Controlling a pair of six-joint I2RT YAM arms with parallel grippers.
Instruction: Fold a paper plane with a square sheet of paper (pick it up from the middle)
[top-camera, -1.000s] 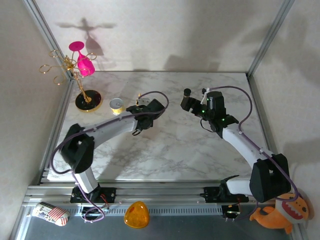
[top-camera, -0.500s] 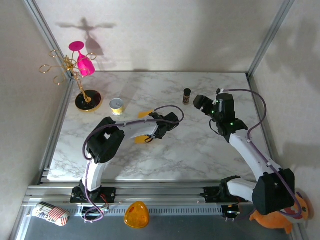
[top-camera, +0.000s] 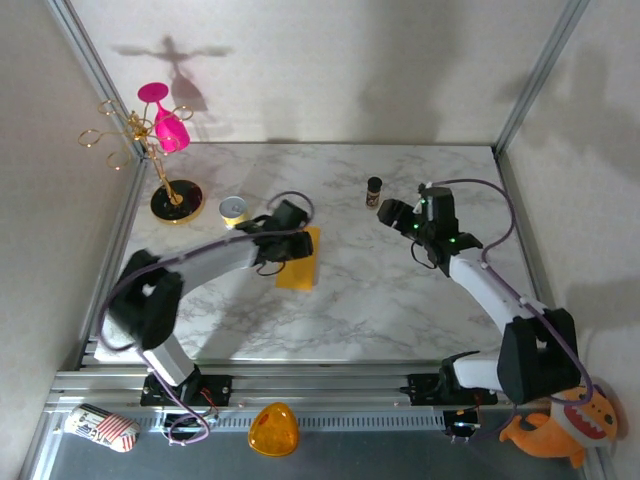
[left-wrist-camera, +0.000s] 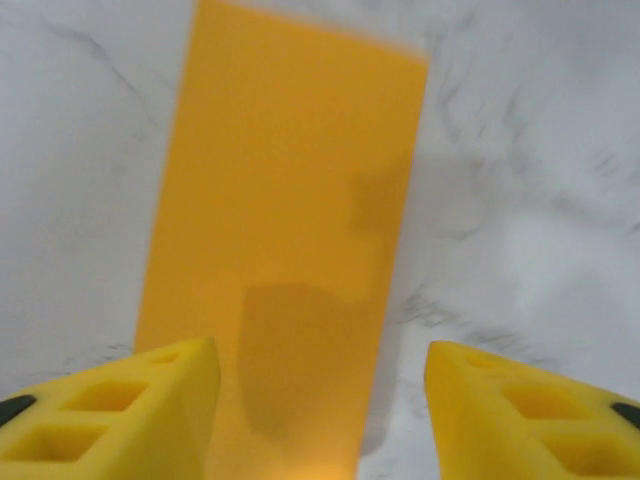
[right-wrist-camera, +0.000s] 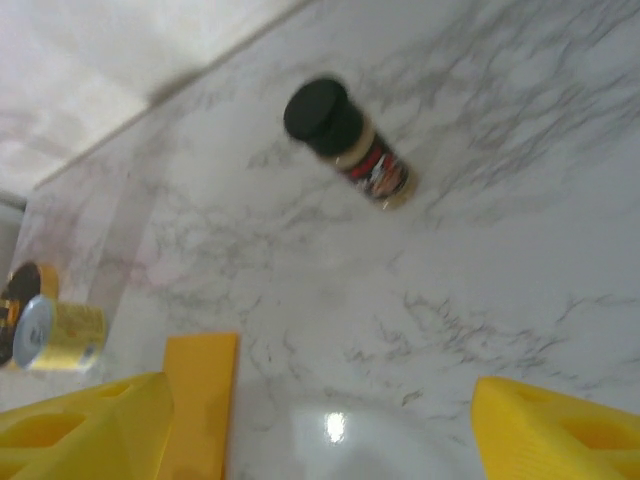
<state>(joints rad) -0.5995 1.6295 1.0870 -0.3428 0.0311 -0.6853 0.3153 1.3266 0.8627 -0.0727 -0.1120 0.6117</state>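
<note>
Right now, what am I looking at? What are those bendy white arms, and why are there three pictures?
Those are two robot arms bolted to the near edge of a marble-patterned table. Each ends in a two-finger pincer called a gripper.

The big picture comes from a camera above and behind the arms. The other two come from small cameras on the wrists, so chunky yellow fingers poke in at the bottom.

The left gripper is open. A thin orange-yellow sheet of paper lies flat on the table as a long rectangle, its near end between those fingers, not pinched. The right gripper is open too and holds nothing.

A small dark-lidded spice jar and a little round yellow tin sit nearby. At the back left is a gold wire rack with a pink glass.
</note>
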